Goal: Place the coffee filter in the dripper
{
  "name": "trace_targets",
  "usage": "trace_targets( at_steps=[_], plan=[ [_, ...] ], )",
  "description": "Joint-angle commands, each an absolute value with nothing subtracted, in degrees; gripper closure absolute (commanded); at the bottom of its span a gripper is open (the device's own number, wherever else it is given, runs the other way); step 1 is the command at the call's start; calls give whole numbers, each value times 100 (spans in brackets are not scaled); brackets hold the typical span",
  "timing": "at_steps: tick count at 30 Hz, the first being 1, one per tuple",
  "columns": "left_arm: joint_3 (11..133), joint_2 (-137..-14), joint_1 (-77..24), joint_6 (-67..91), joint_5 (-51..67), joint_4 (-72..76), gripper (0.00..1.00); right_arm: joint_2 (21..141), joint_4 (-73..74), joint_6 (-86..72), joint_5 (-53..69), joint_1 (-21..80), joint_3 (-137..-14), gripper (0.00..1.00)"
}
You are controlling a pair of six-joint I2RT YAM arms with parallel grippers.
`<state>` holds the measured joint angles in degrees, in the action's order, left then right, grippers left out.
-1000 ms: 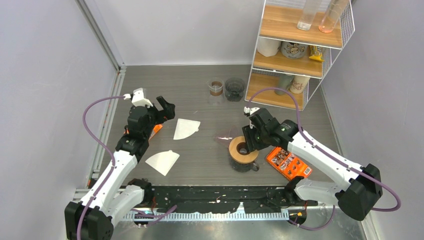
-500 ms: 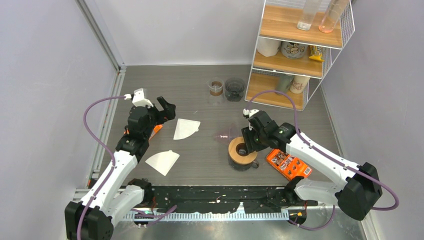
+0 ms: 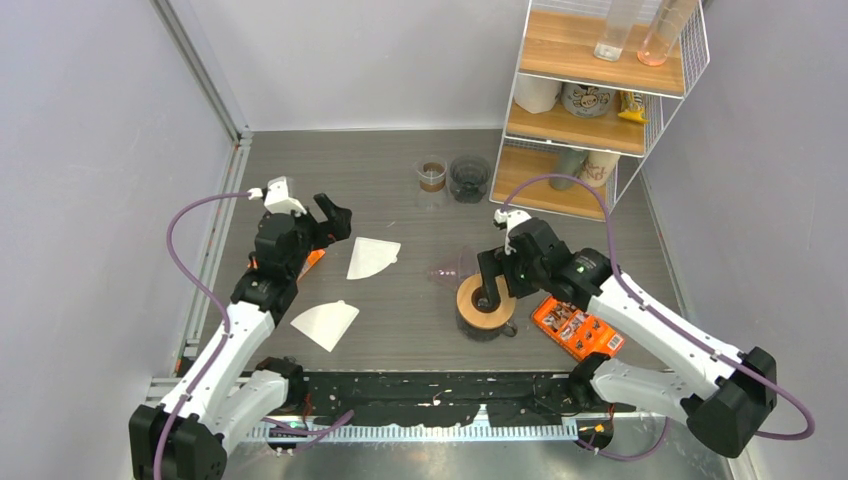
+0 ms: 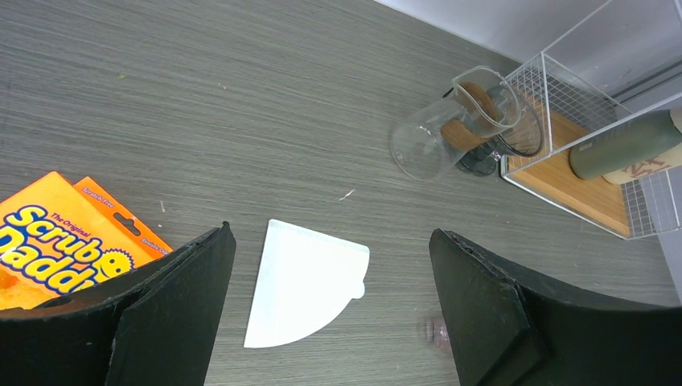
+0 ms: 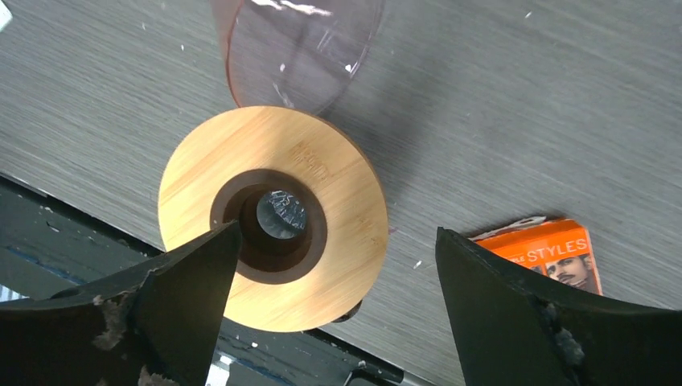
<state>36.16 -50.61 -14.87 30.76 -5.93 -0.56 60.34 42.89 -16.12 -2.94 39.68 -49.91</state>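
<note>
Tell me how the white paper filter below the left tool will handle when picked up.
The coffee filter looks thin and floppy, so it will probably bend when pinched. It lies flat on the table, so an edge may be hard to catch; it likely slides if pushed.

Both arms are bent forward, left gripper (image 3: 335,216) and right gripper (image 3: 489,286) angled downward, jaws wide apart.

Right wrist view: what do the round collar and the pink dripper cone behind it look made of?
The collar looks like matte wood, probably bamboo: pale straight grain, darker inner ring. The pink dripper cone is glossy tinted plastic or glass: the grain of the table shows through it and highlights streak it.
</note>
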Motion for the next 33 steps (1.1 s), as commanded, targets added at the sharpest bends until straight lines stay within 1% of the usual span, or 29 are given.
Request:
trace_targets(
  at_steps=[1, 4, 7, 10, 13, 15, 17, 22, 25, 29, 33],
  plan=[
    [3578, -4925, -1450, 2988, -432, 244, 0, 5588, 4172, -1614, -742, 3999, -5430, 3],
    [3606, -4941, -1450, 2993, -336, 238, 0, 5155, 3864, -1773, -1470, 3994, -5390, 4],
    [3702, -4984, -1450, 3053, -289, 122, 0, 4680, 3227, -1934, -2206, 3991, -5040, 4],
    [3824, -5072, -1450, 3149, -125, 18, 0, 4457, 2756, -2059, -2962, 3979, -4655, 4],
    [3987, -5273, -1458, 3391, 447, -165, 0, 4331, 2593, -2365, -3965, 3910, -4398, 5],
    [4043, -5498, -1527, 3675, 833, -59, 0, 4302, 2428, -2432, -4168, 3785, -4185, 4],
    [4164, -5765, -1860, 3742, 959, -36, 0, 4345, 2362, -2552, -4179, 3570, -4068, 4],
    [5234, -6603, -3199, 3264, 403, -887, 0, 4582, 2329, -3112, -3522, 2744, -3782, 5],
    [5888, -7184, -3819, 2905, 302, -1380, 0, 4685, 2199, -3115, -3575, 2608, -3572, 4],
    [6846, -8198, -4344, 2614, 257, -2313, 0, 4767, 2340, -2964, -3617, 2592, -3551, 5],
    [7637, -8956, -4849, 2419, -306, -2946, 0, 4699, 2416, -2925, -3652, 2588, -3572, 5]
  ],
)
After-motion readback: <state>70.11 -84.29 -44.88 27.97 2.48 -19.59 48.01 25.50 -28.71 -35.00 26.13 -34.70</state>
